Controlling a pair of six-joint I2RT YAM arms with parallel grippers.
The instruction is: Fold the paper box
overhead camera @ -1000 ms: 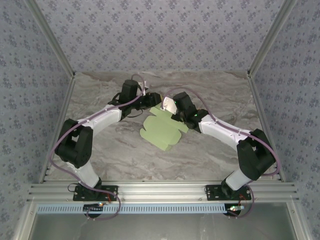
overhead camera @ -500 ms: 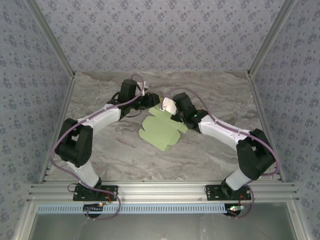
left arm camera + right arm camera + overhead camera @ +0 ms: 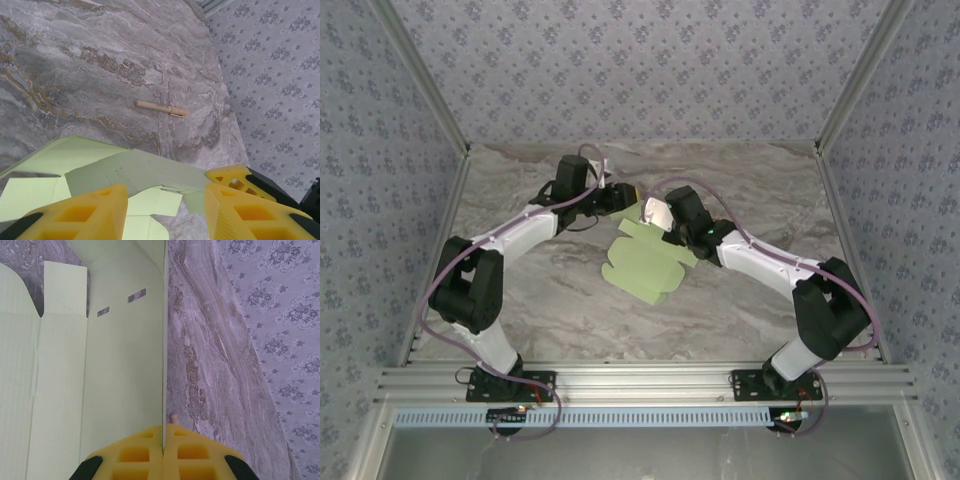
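The paper box (image 3: 645,262) lies mostly flat and spread open in the middle of the worktop (image 3: 750,190), between the two arms. It is not a box yet, so I think the job is only near its start. The step now looks like bending one side up along its crease. To do this well, the left hand (image 3: 165,195) should come down gently on the far flap and hold it without crushing the thin card. It should also steer away from the little tan stick (image 3: 161,107) that lies on the worktop past the card. The middle of the card needs to sit flat so it does not slide. The right hand (image 3: 163,432) should turn slowly, so the card bends on the crease and not somewhere else. It should not tug hard, because thin card can tear or slip out. Now the hands. The left hand is partly open. Its two yellow fingers (image 3: 75,212) stand apart and hold nothing, and a grey-green flap of the card lies just in front of them. The right hand is squeezed shut on the edge of the paper box. The thin card goes right in between its yellow pads, and that edge looks lifted a little off the worktop.
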